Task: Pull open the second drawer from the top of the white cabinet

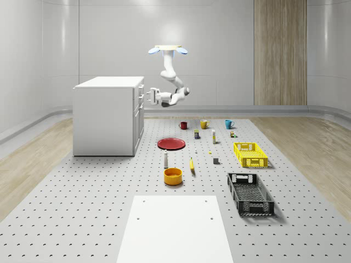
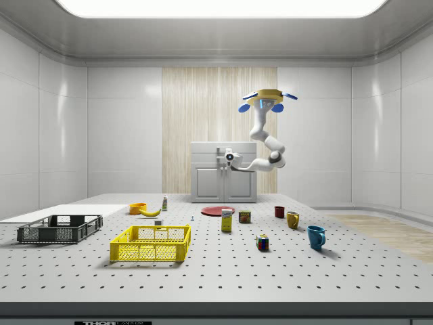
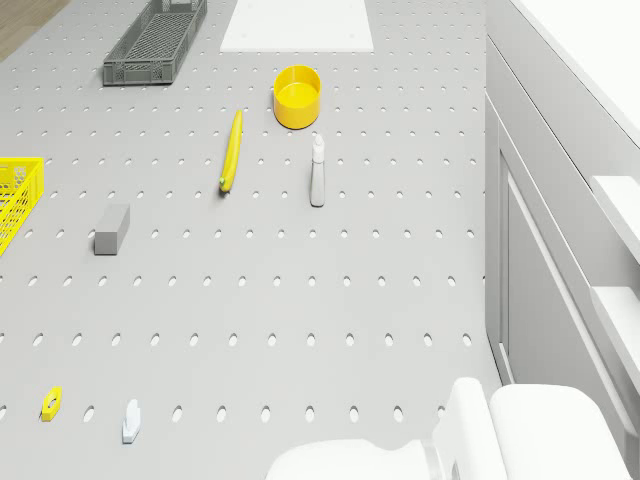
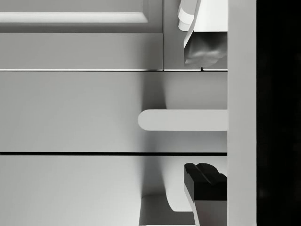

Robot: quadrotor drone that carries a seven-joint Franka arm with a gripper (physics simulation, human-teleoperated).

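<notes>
The gripper (image 4: 203, 113) stands spread open with one finger (image 4: 202, 44) on each side of a drawer handle (image 4: 182, 120) on the front of the white cabinet (image 1: 107, 118), touching neither, while the drone (image 1: 168, 50) hovers in the air just beside the cabinet, above the red plate (image 1: 171, 143).

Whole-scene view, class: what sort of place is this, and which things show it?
Probably a simulated robotics test room: a perforated grey floor, a drone hovering beside a white cabinet, and small household props like a red plate.
</notes>
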